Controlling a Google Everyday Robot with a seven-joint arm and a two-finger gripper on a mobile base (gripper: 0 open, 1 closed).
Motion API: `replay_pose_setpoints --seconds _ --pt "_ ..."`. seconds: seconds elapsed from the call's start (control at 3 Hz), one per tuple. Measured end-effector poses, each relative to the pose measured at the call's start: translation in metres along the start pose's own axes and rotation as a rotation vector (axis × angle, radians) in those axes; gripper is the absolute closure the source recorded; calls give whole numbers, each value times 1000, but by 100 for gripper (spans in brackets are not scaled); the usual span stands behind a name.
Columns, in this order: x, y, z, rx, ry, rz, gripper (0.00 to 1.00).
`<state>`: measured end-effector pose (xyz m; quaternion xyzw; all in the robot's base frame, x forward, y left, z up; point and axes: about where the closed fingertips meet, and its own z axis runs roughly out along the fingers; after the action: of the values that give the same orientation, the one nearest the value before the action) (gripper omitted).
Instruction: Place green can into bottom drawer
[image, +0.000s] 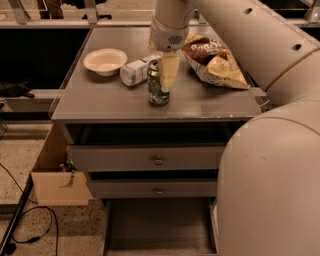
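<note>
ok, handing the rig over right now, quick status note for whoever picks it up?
Gripper: lowered at the green can, close alongside it. Grasp cannot be confirmed from this view.
Green can: upright on the cabinet top, near the front edge, next to the plastic bottle lying on its side.
Bottom drawer: pulled open.
Done: drawer open, gripper at the can.
Left: confirm the grasp, lift the can, carry it forward and down, release it in the bottom drawer.
</note>
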<state>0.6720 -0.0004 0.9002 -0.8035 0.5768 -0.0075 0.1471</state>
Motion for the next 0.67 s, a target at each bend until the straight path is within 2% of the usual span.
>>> replay_pose_setpoints --seconds 0.67 --pt "0 0 0 0 0 0 66"
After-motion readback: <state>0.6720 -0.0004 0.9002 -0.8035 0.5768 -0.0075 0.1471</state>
